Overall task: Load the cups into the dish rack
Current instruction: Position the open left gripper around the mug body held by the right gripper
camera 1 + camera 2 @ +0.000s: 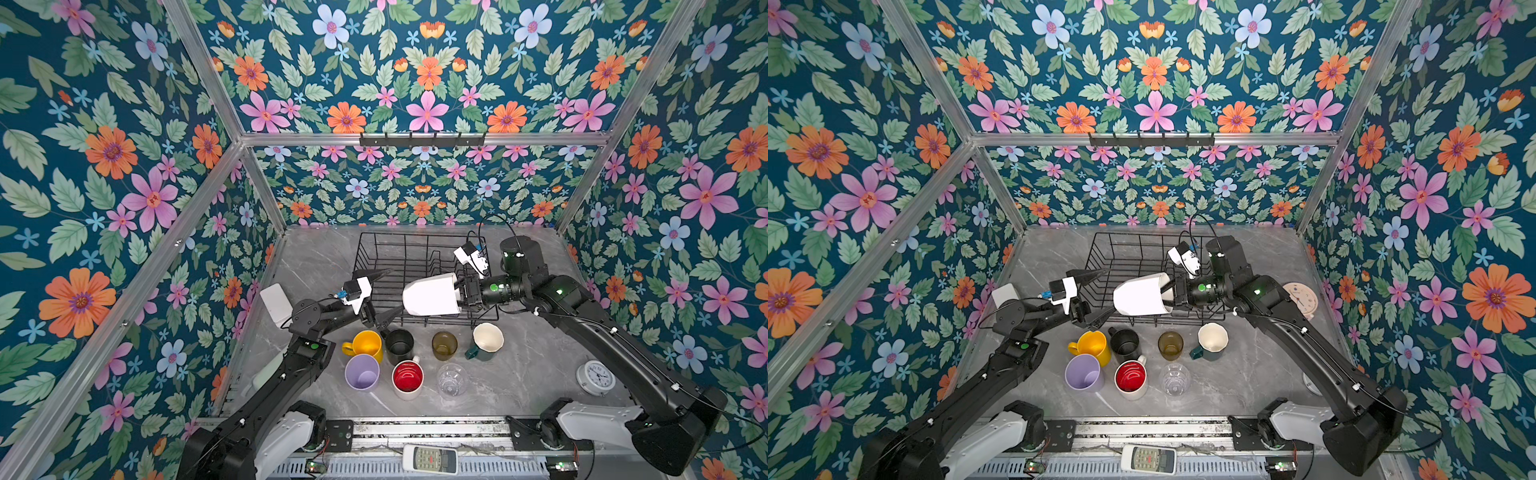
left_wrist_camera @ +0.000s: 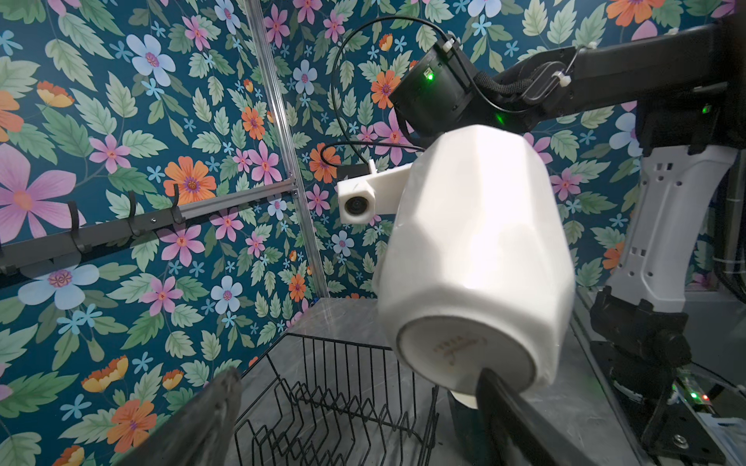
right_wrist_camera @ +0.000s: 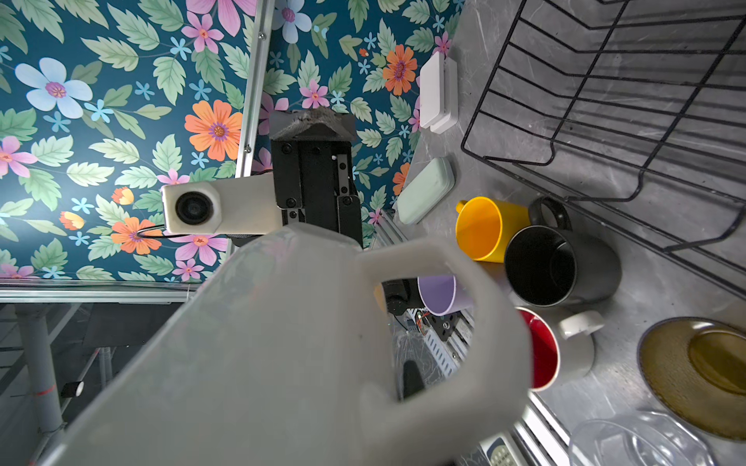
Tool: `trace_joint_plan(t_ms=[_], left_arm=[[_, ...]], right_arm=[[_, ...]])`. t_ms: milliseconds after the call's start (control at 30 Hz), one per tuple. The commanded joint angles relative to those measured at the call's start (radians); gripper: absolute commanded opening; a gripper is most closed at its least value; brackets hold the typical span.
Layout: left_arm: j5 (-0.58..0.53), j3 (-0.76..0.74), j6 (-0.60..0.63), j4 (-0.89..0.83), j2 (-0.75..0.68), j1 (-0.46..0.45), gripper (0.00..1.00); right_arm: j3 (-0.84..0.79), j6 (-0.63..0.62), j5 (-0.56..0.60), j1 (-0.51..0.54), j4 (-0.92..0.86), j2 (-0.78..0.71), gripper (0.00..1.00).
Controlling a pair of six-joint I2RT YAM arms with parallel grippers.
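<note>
My right gripper (image 1: 460, 291), at frame centre, clamps the white mug (image 1: 430, 295) at its mouth end, tipped sideways over the near edge of the dish rack (image 1: 399, 249). My left gripper (image 1: 383, 296) gapes wide just left of the mug's base. The other cups (image 1: 407, 376) stand at lower centre.

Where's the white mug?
In both top views, mid-scene: the white mug hangs sideways in the right end effector, over the near edge of the dish rack.

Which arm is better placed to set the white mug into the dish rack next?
Left, once it takes the mug by its base. The right gripper holds the white mug on its side above the dish rack's front edge, and will probably hand it over to the left one. The left gripper's fingers are spread open, gripping nothing.
</note>
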Motion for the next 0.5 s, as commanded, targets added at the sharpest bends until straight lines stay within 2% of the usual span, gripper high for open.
trace_joint_plan(t_ms=[0,200,467], left_arm=[[0.043,0.007,0.02,0.064,0.011,-0.005,0.92],[0.103,-0.004,0.016,0.066,0.007,-0.005,0.93],[0.118,-0.012,0.015,0.066,0.004,-0.006,0.94]], right_arm=[[-0.003,0.024,-0.046,0.005,0.101,0.002,0.0],[0.011,0.03,-0.041,0.0,0.118,0.008,0.0],[0.025,0.022,-0.036,-0.078,0.091,-0.029,0.0]])
